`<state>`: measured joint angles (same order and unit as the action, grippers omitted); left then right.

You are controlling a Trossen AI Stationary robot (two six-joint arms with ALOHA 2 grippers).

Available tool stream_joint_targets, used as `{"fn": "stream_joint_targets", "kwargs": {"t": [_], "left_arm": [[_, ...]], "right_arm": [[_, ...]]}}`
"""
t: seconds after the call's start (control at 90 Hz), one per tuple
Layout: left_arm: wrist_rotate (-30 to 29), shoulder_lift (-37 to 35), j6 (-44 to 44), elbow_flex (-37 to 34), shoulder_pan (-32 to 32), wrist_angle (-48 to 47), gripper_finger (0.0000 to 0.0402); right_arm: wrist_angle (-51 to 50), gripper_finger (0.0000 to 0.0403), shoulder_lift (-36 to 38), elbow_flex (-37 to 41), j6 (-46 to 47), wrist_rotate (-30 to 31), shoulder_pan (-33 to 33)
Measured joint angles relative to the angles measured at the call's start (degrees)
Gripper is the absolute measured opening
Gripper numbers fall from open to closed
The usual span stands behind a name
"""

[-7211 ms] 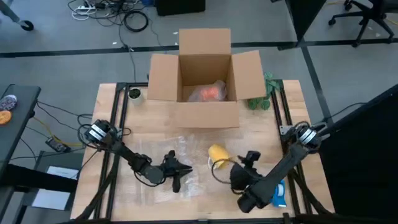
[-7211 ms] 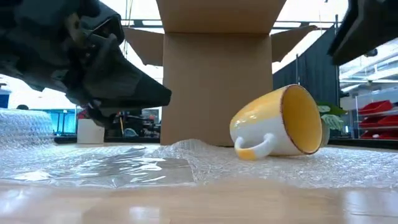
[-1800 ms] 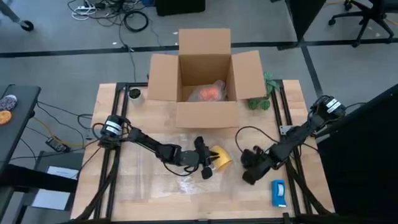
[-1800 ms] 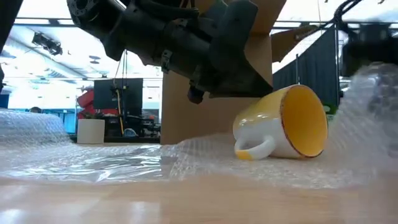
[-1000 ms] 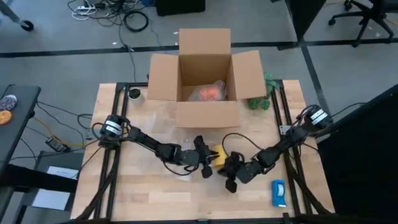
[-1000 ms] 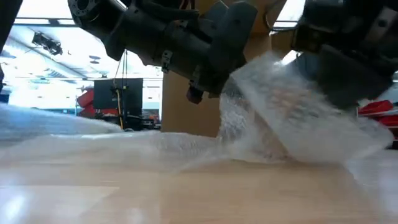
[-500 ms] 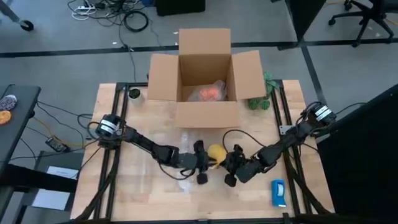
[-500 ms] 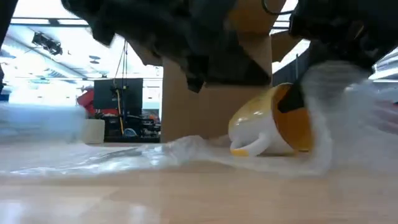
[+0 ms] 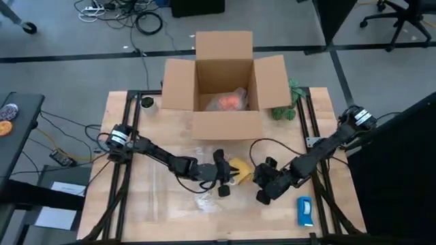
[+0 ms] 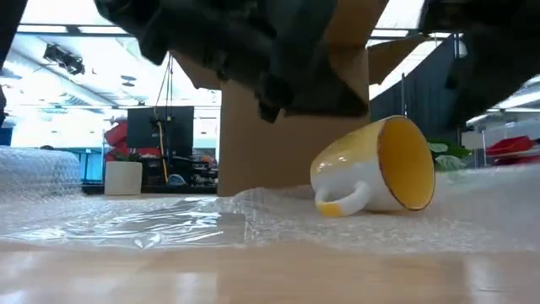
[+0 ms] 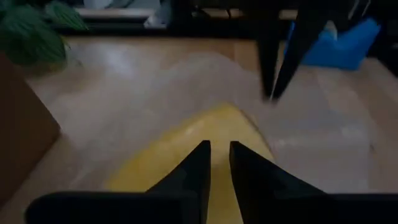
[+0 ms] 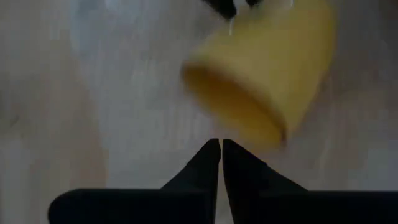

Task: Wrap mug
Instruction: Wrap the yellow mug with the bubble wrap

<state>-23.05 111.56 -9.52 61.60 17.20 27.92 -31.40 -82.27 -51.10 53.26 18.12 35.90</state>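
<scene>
I see the mug [image 10: 375, 169] on its side on the bubble wrap [image 10: 169, 221], just in front of the cardboard box [image 9: 221, 82]. Looks ceramic: stiff, slick, breakable, rolls; I'd grip rim or handle. Left gripper [image 9: 223, 178] hovers just above it, fingers nearly together. Right gripper [image 9: 264, 182] beside it, fingers pinched together, holding nothing I can see.

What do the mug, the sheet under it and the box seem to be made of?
Mug: probably glazed ceramic, glossy yellow with a white underside and handle. Sheet: clear plastic bubble wrap, with small bumps and a sheen. Box: plain brown cardboard, matte, flaps open.
</scene>
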Motion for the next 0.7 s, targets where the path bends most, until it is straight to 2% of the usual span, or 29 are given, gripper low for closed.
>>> {"fn": "stream_joint_targets", "kwargs": {"t": [0.078, 0.167, 0.3, 0.478, 0.7], "left_arm": [[-0.04, 0.43, -0.04, 0.02, -0.28, 0.94, 0.0044], [-0.21, 0.49, -0.11, 0.06, -0.38, 0.42, 0.0044], [-0.22, 0.49, -0.11, 0.07, -0.32, 0.51, 0.0044], [-0.22, 0.49, -0.13, 0.09, -0.33, -0.46, 0.0044], [-0.24, 0.48, -1.11, 0.11, -0.33, -0.89, 0.0044]], "right_arm": [[-8.09, 0.0000, 1.24, -0.57, 5.13, -8.61, 1.21], [-16.17, 0.0000, 0.76, 0.01, 11.47, -14.82, 3.38], [-17.62, 0.0000, -2.42, 1.34, 17.60, -24.39, 7.14], [-11.33, 0.0000, -5.98, 1.27, 20.71, -28.32, 10.04], [-6.35, 0.0000, -14.29, 0.97, 19.92, -28.27, 10.39]]}}
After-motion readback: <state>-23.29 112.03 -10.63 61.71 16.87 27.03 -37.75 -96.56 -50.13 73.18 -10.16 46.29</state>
